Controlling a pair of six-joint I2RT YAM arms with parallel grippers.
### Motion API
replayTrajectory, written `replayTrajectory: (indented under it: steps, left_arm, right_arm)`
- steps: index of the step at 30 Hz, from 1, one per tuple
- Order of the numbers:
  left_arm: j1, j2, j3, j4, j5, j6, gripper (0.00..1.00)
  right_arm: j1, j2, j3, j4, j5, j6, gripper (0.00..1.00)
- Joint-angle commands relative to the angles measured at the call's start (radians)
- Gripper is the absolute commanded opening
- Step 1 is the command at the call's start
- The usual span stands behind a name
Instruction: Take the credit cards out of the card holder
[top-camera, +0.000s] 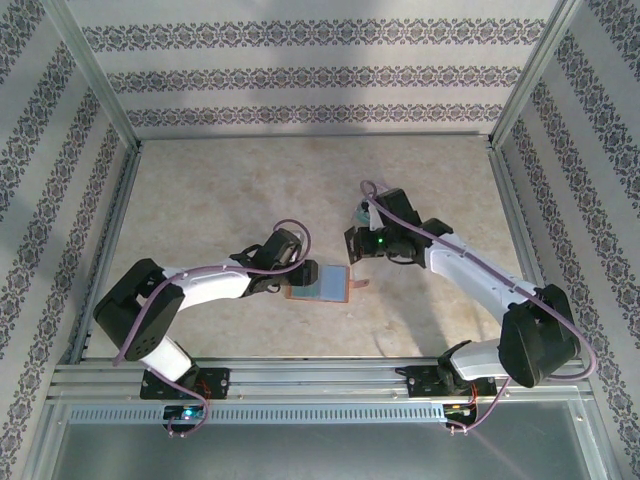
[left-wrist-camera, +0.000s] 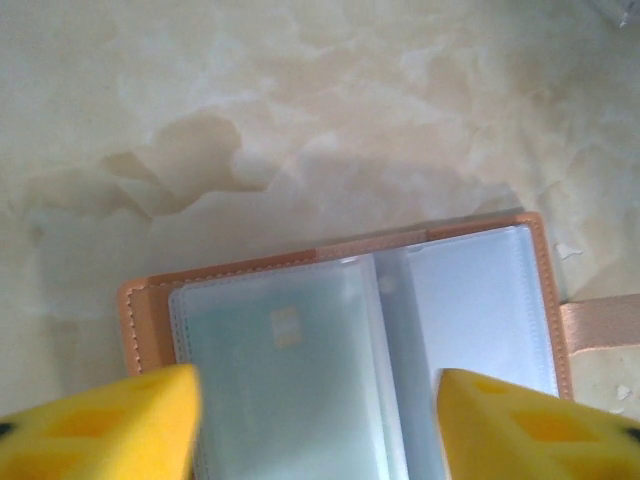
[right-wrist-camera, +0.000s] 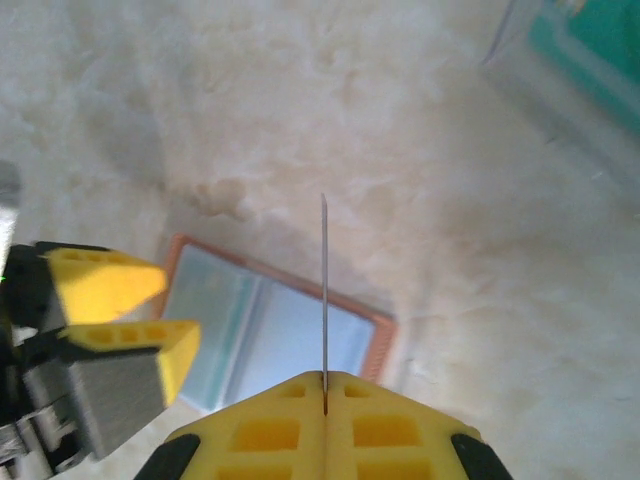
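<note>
My right gripper (right-wrist-camera: 325, 388) is pressed together on one thin card (right-wrist-camera: 324, 290). I see this card only by its edge, so I cannot tell its colour. It hangs above the open card holder (top-camera: 320, 283), which lies flat on the counter (top-camera: 220, 190), a little toward 6 o'clock from the middle in the top view. My left gripper (left-wrist-camera: 318, 390) is at the 9 o'clock side of the holder, low over the left page. Its fingers are apart and nothing is between them.

I judge that the step in hand is to carry the thin card away and put it down. To do this well, I should hold it firmly and move toward 1 o'clock, where a clear box with teal contents stands on the counter. There I lower it close to the surface and only then let go. The left gripper could press on the holder so that it does not slide.

I count one card holder, two cards and one clear box:
- one clamped in my right gripper
- the clear box on the counter
- one pocketed teal card (left-wrist-camera: 270, 370) in the left page
</note>
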Motion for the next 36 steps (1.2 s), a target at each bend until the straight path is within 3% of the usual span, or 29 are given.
replayTrajectory:
  steps: [1, 4, 11, 22, 36]
  left_arm:
    - [0.013, -0.059, 0.005, -0.056, -0.053, 0.025, 0.79]
    - [0.015, -0.096, 0.005, -0.078, -0.085, 0.034, 1.0]
    - [0.026, -0.168, -0.007, -0.108, -0.151, 0.044, 0.99]
    - [0.04, -0.239, -0.029, -0.143, -0.22, 0.059, 0.99]
    - [0.058, -0.276, -0.049, -0.137, -0.241, 0.058, 0.99]
  right_arm:
    - [-0.039, 0.034, 0.098, -0.139, 0.091, -0.181, 0.0]
    - [-0.08, 0.077, 0.166, -0.166, 0.092, -0.27, 0.0]
    - [-0.159, 0.219, 0.35, -0.239, 0.072, -0.498, 0.0]
    - [-0.195, 0.389, 0.549, -0.299, 0.119, -0.765, 0.0]
    - [-0.24, 0.525, 0.665, -0.357, 0.12, -0.901, 0.0]
